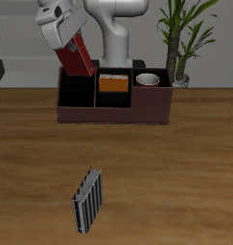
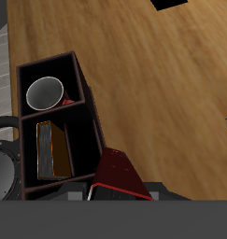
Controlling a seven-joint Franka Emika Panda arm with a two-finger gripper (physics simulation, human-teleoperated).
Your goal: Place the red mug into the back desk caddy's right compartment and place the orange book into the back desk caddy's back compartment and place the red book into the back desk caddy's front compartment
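I am holding the red book (image 1: pixel 78 55) in my claw (image 1: pixel 69 46). My two fingers are pinched tight on it, and it hangs tilted in the air, just above the end of the back desk caddy (image 1: pixel 113 113) with the low front wall.

The red mug (image 1: pixel 148 79) already sits in the right compartment (image 1: pixel 151 96), the wide end part of the caddy. The orange book (image 1: pixel 113 83) already stands in the middle part. So I think two jobs are done and the red book is the last one.

The slot under my book looks dark and I see nothing in it. From my wrist view, the red book (image 2: pixel 118 175) is right beside the caddy's wall (image 2: pixel 92 103), not yet inside.

Next I think I need to turn the book so it stands straight, line it up over the open slot, and go down slowly. If it stays tilted, a corner could bump the wall.

A grey-and-black striped book (image 1: pixel 87 201) stands near the table's front edge, well apart from me. I leave it alone.
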